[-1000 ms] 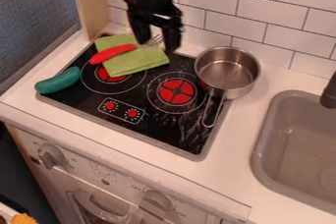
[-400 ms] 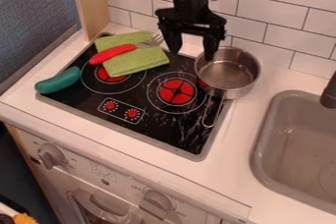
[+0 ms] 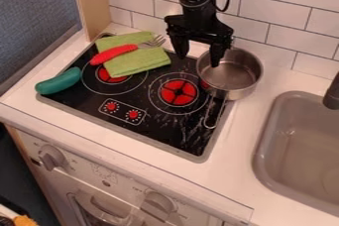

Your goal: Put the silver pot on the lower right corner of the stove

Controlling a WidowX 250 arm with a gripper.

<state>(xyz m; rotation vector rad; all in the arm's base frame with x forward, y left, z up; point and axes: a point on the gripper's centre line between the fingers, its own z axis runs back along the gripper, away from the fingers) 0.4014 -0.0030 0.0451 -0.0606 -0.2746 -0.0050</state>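
Observation:
The black gripper [image 3: 198, 60] hangs open over the back right of the stove, one finger left of the pot's rim and the other over the pot's left inner side. Nothing is between its fingers. The silver pot [image 3: 232, 74] stands upright at the stove's back right edge, partly over the white counter. Its wire handle points toward the front, above the right side of the black stove top [image 3: 173, 130]. The stove's lower right corner lies in front of that handle.
A green cloth [image 3: 147, 63] and a fork with a red handle [image 3: 114, 54] lie at the stove's back left. A teal toy vegetable [image 3: 59, 82] rests on the left edge. To the right is a grey sink [image 3: 265, 143]; a tiled wall [image 3: 273, 9] rises behind.
From above the green cloth, the gripper has moved right to the pot, then slightly farther right and lower. The pot, cloth and fork have stayed in place.

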